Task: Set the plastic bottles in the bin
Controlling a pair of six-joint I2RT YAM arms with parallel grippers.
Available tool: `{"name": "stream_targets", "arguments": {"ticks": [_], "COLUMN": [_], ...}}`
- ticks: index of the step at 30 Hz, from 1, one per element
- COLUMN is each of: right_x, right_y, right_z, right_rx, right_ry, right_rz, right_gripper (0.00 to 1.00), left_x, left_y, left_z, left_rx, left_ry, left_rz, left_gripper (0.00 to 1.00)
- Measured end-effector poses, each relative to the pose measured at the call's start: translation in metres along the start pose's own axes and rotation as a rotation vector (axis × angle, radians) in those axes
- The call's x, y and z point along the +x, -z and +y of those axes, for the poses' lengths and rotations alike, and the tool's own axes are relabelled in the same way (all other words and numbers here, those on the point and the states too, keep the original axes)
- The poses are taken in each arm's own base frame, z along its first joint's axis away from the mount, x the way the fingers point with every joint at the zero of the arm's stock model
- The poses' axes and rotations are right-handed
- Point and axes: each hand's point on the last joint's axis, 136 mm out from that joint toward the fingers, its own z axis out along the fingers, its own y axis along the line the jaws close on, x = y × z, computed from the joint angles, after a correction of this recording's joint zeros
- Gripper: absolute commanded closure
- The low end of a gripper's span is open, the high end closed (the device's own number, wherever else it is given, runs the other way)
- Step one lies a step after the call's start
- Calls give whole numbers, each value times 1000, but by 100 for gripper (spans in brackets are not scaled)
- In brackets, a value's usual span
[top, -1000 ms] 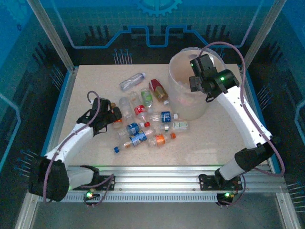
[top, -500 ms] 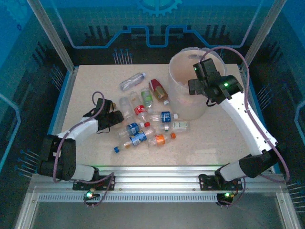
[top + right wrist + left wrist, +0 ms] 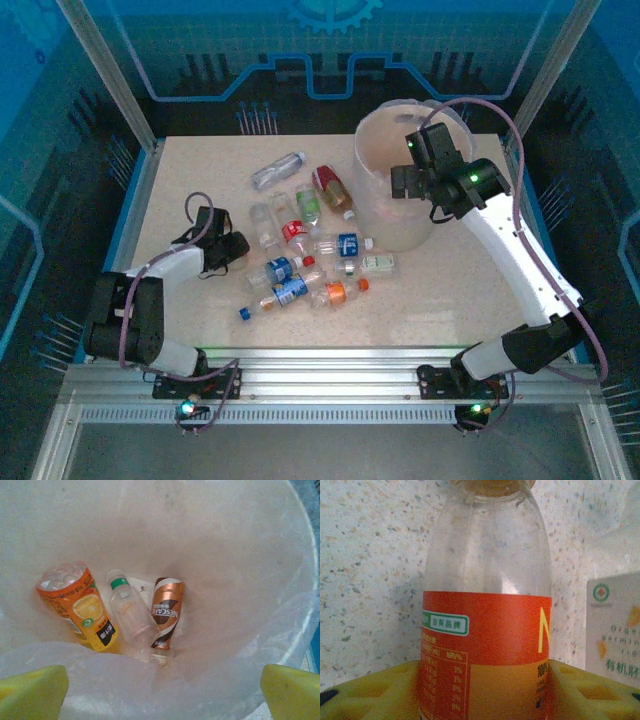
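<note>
Starting at left, the left gripper [image 3: 228, 250] clamps an orange-label bottle [image 3: 485, 630] on the table [image 3: 450, 300]. About ten plastic bottles [image 3: 300, 250] lie mid-frame, uncollected — three bottles [image 3: 135, 615] sit inside the bin [image 3: 385, 235], upper right, with the right gripper [image 3: 162, 692] wide and empty above.

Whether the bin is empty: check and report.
No, three bottles lie on the bottom of the bin, seen from the right wrist.
</note>
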Motion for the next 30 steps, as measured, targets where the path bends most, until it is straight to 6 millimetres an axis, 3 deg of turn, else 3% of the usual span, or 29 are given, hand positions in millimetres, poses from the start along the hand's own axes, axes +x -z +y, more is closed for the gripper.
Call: {"name": "stream_targets", "arguments": {"ticks": [4,9,12,15,21,24,30], "right_x": [0,0,-3,-3,-4,-8,-17], "right_y": [0,2,8,16,31,38,57], "right_z": [5,13,18,22,33,43,70], "right_rx": [-31,-79,-120,-169,-283,-358,-551], "right_ry": [-10,-25,-43,-60,-96,-112,-144], "right_rz": [4,5,-9,-27,-63,-84,-123], "right_gripper": [0,0,0,0,0,0,0], "left_x": [-5,-4,-3,-18,-43,-40,-17], "left_y": [-3,1,18,50,127,154,196], "left_z": [-1,0,1,-10,-47,-74,-156], "left_rx": [16,24,39,101,303,405,653], "left_ry": [16,17,16,14,-18,-76,-260], "left_rz": [-12,-17,-34,-117,-311,-349,-346], "left_gripper": [67,70,70,72,74,75,74]}}
